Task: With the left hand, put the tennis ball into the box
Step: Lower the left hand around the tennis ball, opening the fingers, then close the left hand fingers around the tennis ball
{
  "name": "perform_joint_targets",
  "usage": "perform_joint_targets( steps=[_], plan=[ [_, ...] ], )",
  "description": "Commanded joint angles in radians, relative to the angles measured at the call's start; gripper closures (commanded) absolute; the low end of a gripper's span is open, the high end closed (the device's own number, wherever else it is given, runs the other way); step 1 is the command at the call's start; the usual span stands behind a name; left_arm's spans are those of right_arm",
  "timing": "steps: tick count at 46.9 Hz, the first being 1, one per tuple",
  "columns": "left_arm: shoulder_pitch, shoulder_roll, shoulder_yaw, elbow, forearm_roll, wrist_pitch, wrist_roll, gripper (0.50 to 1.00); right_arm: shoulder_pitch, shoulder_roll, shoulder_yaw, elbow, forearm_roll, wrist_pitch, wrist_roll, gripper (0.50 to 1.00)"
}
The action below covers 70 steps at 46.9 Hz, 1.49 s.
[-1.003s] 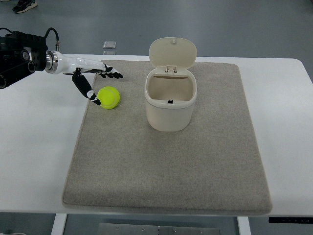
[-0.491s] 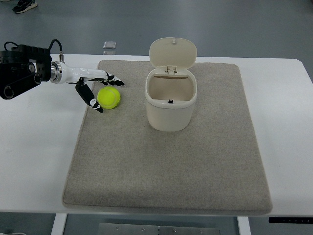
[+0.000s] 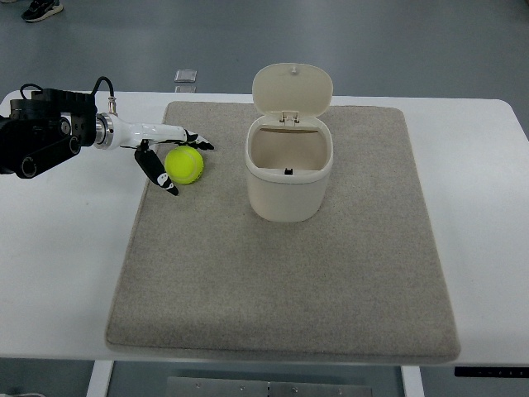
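No brand, label or legible writing is seen on any item; the ball is plain yellow-green and the box plain cream.

The ball is found on the grey mat, near the mat's far-left corner, left of the box and clearly apart from it. The box stands upright on the mat with its hinged lid raised behind the opening, and its inside is seen as bare apart from a small dark mark at the near inner wall.

The left hand is reached in from the left edge, low over the table. Its fingers are spread apart, not closed: the long ones are laid along the far side of the ball, while the thumb is angled down along the ball's left and near side. The ball is thus bracketed between them, though whether it is actually touched cannot be told. A small square plate is seen on the floor beyond the table's far edge, and a shoe at the top-left corner.

Compared with half a second ago, the arm has been advanced to the right, so that the black forearm housing is shown further into view, and the fingers have been brought closer around the ball. The ball itself has barely shifted; box and mat are unchanged.
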Motion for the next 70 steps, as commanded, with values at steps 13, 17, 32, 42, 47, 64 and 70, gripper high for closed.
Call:
perform_joint_targets(
  steps=[13, 17, 32, 42, 47, 64, 70],
  plan=[
    [0.002, -0.006, -0.005, 0.012, -0.004, 0.027, 0.0, 0.529, 0.0, 0.0, 0.0, 0.0, 0.001, 0.0, 0.0, 0.599],
    [0.002, -0.006, -0.007, 0.021, -0.009, 0.04, 0.0, 0.529, 0.0, 0.0, 0.0, 0.0, -0.001, 0.0, 0.0, 0.599],
    [0.002, -0.007, -0.007, 0.021, -0.017, 0.05, 0.0, 0.578, 0.0, 0.0, 0.0, 0.0, 0.001, 0.0, 0.0, 0.599],
    [0.002, -0.007, -0.005, 0.02, -0.014, 0.054, 0.0, 0.722, 0.0, 0.0, 0.0, 0.0, -0.001, 0.0, 0.0, 0.599],
    [0.003, -0.007, -0.007, 0.02, -0.017, 0.054, 0.0, 0.724, 0.0, 0.0, 0.0, 0.0, -0.001, 0.0, 0.0, 0.599],
    [0.002, -0.03, -0.008, 0.024, -0.02, 0.062, 0.006, 0.949, 0.0, 0.0, 0.0, 0.0, -0.001, 0.0, 0.0, 0.597],
    [0.009, -0.03, -0.028, 0.035, -0.031, 0.088, 0.008, 0.949, 0.0, 0.0, 0.0, 0.0, 0.001, 0.0, 0.0, 0.599]
  ],
)
